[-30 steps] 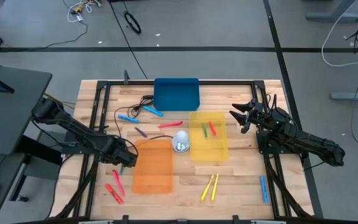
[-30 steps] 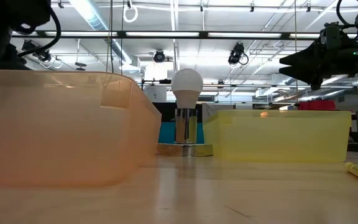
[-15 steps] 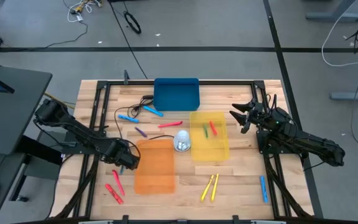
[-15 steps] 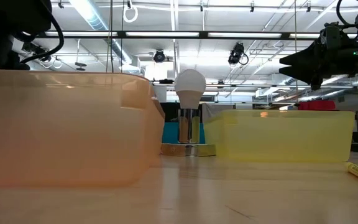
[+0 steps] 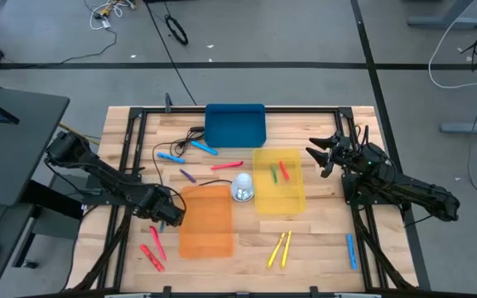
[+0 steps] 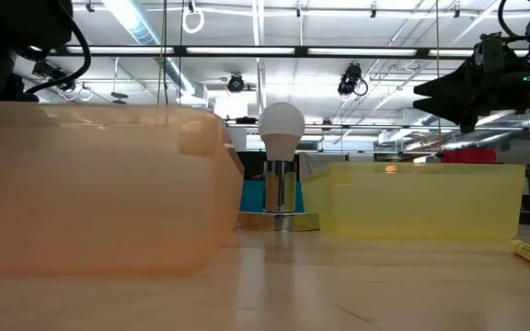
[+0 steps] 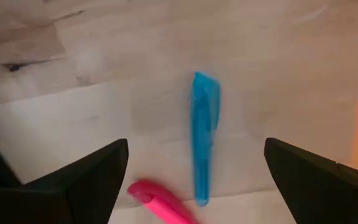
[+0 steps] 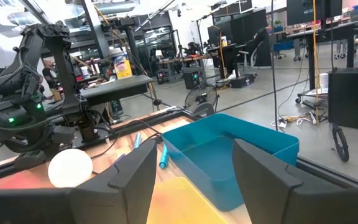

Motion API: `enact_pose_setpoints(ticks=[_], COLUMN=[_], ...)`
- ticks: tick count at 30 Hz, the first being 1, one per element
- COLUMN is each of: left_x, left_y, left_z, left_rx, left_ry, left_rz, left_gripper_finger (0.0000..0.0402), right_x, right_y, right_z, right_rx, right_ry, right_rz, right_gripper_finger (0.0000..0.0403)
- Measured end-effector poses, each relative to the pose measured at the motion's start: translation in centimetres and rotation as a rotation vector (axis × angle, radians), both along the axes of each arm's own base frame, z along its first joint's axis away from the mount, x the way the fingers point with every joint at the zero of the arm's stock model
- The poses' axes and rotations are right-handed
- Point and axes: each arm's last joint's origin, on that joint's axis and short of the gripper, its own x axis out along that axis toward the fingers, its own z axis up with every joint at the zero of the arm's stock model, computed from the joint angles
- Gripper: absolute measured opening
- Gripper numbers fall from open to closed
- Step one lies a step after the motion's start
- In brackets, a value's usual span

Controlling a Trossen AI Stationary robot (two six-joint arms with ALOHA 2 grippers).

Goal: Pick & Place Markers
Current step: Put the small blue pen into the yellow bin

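Markers lie scattered on the wooden table. My left gripper [image 5: 166,213] points down, open, beside the orange tray's [image 5: 204,220] left edge. In the left wrist view its fingers [image 7: 86,180] stand on either side of a light blue marker [image 7: 202,137] lying flat, without touching it. The tip of a red marker [image 7: 157,202] lies close by. A green marker [image 5: 272,175] and a red one [image 5: 284,170] lie in the yellow tray [image 5: 292,203]. My right gripper [image 5: 315,155] hovers open and level at that tray's right side, holding nothing.
A blue tray [image 5: 235,124] stands at the far middle, and a white bulb on a metal base [image 5: 242,189] stands between the orange and yellow trays. More markers lie loose: two red [image 5: 152,250], two yellow [image 5: 279,248], one blue [image 5: 351,251], and several near a black cable [image 5: 176,147].
The orange tray has slid a little toward the table's right, seen in the low view; over the last half second it lies still. Both grippers stay open.
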Motion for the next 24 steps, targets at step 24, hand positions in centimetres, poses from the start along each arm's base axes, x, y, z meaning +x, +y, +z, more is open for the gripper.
enact_pose_setpoints(ticks=[24], left_x=[-1.7], left_y=[-0.8], left_z=[-0.9], left_rx=[0.013], left_ry=[-0.031], left_rz=[0.057], left_gripper_finger=[0.0316], right_x=[0.0], right_y=[0.0], right_z=[0.0], right_rx=[0.0], right_ry=[0.0], right_rz=[0.0], right_gripper_finger=[0.021])
